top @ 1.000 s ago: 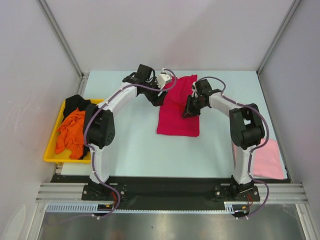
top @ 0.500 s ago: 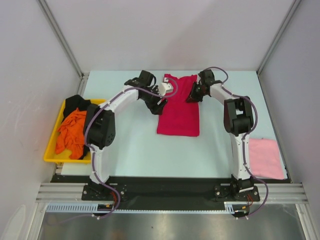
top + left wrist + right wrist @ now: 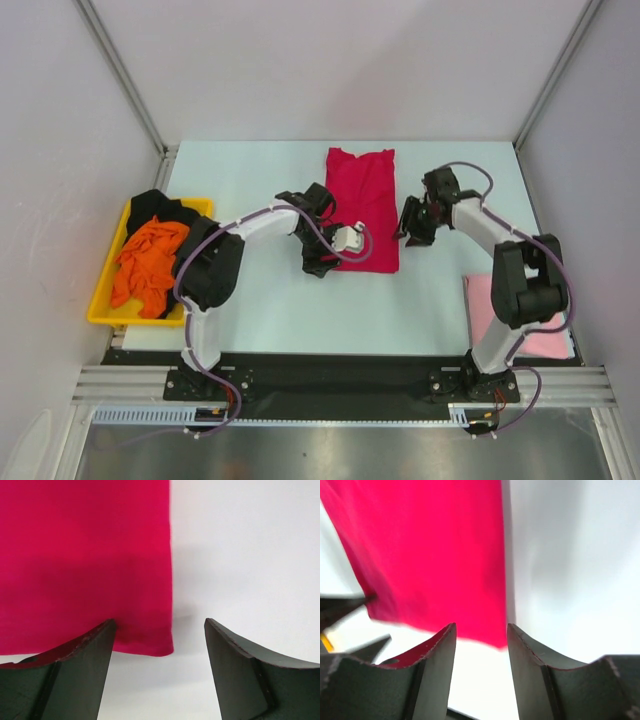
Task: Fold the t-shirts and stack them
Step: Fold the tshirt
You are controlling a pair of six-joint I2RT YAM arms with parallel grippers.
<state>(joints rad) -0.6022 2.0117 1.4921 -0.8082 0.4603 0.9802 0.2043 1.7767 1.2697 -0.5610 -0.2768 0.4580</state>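
Left gripper (image 3: 159, 622) and right gripper (image 3: 481, 626) both spread, empty, over red shirt (image 3: 361, 205) near corners. Risk: pinch grabs top layer only, so the fold skews.

Four t-shirts: the orange t-shirt (image 3: 145, 262) and black t-shirt (image 3: 156, 205) lie inside the yellow tray (image 3: 100, 318). The crimson t-shirt (image 3: 362, 200) is right of the tray, and the pale pink t-shirt (image 3: 478, 305) is farthest right. One tray. Two robot arms: left arm (image 3: 205, 270) beside the tray, right arm (image 3: 525, 285) well apart. One table (image 3: 260, 300).
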